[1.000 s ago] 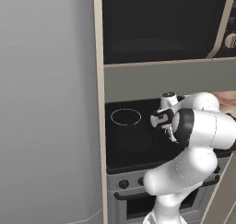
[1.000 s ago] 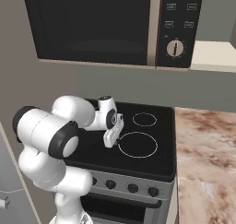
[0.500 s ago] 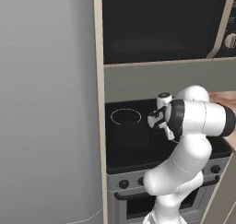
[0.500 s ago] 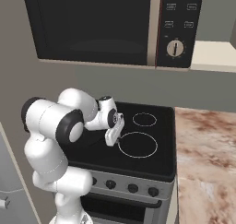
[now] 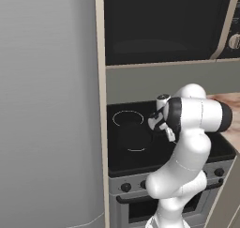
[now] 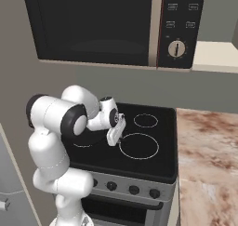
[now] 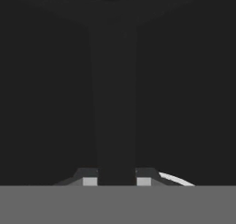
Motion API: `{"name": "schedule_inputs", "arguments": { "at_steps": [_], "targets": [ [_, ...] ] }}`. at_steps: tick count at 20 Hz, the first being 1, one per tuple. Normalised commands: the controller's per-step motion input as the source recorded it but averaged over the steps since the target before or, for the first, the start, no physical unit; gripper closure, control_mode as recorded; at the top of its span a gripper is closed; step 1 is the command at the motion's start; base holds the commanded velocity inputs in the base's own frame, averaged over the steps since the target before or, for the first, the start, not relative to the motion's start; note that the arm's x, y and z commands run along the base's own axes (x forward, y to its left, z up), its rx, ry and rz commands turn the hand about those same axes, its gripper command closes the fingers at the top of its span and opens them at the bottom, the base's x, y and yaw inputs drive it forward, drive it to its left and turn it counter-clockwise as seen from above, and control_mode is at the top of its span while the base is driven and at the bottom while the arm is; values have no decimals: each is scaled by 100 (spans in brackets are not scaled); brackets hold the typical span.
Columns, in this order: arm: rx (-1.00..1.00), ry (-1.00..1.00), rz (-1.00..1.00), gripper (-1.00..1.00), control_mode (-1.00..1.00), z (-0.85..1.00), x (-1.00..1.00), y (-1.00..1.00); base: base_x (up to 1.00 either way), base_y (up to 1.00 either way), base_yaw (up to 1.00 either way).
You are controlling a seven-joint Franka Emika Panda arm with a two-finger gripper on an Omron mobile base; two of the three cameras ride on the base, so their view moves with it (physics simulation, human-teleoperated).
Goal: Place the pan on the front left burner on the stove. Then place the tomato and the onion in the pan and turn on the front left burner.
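Observation:
My gripper [image 7: 116, 181] is shut on the long black handle [image 7: 113, 103] of the pan, which runs straight up the hand view between the finger tips. In the left base view the gripper [image 5: 157, 124] hovers over the black glass stove [image 5: 117, 161]. The pan [image 5: 133, 137] shows there as a dark disc lying over the front left burner [image 5: 136, 149], hiding all but a thin arc of its ring. From the right, the gripper [image 6: 113, 137] sits beside that burner's arc [image 6: 83, 146], and my arm hides the pan's bowl. The tomato and the onion are out of view.
A black microwave [image 6: 93, 25] hangs low above the cooktop. A tall grey panel [image 5: 47, 105] stands left of the stove. A marble counter [image 6: 204, 164] adjoins it on the right. The large ring [image 6: 138, 146] and a small back ring [image 6: 145, 120] lie bare, and knobs [image 6: 134, 189] line the front.
My arm has shifted the gripper only slightly, keeping the pan near the front left burner. The grip has stayed the same.

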Motion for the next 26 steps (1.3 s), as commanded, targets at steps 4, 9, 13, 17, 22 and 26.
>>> {"name": "schedule_inputs", "arguments": {
  "at_steps": [4, 9, 13, 17, 22, 26],
  "targets": [
    [-1, 0, 0, -100, -100, -6, 0, 0, 0, 0, 0],
    [0, 0, 0, -100, -100, 0, 0, 0, 0, 0, 0],
    [0, 0, 0, -100, -100, 0, 0, 0, 0, 0, 0],
    [0, 0, 0, -100, -100, 0, 0, 0, 0, 0, 0],
    [0, 0, 0, -100, -100, 4, -2, 0, 0, 0, 0],
    [0, 0, 0, -100, -100, 32, -12, 0, 0, 0, 0]
  ]
}}
